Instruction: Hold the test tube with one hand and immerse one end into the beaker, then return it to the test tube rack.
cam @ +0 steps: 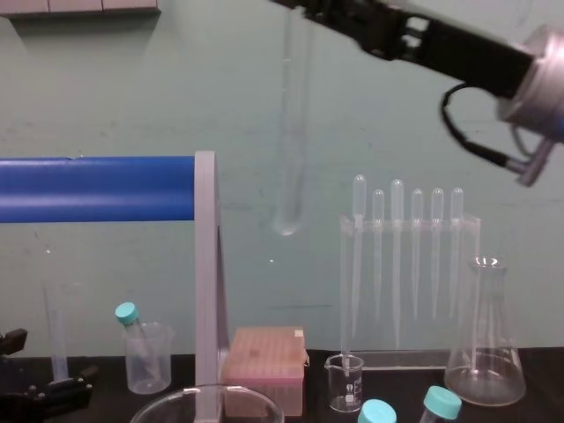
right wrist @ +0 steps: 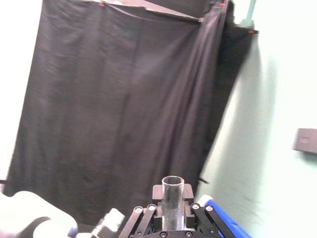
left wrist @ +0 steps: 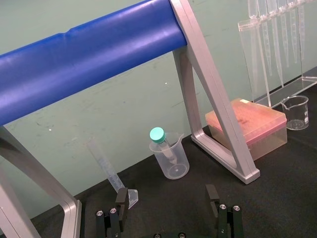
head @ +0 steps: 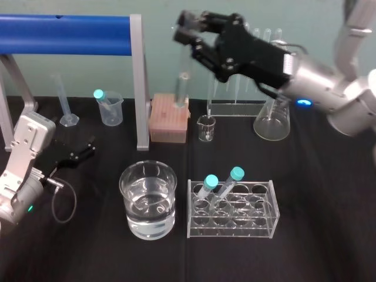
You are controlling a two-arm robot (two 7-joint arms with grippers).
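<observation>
Gripping the test tube (cam: 290,132) upright near its rim, the right tool (head: 188,32) holds it high above the counter (head: 317,194), behind the water-filled beaker (head: 124,187) and the test tube rack (head: 271,202). The left tool (head: 85,150) rests spread open at the counter's left.

In the chest view the bottom edge cuts off the beaker (cam: 207,397). The test tube (cam: 291,132) is faint and blurred, its upper end lost at the top edge.

Open room above beaker (head: 133,202), rack (head: 258,227) alongside
</observation>
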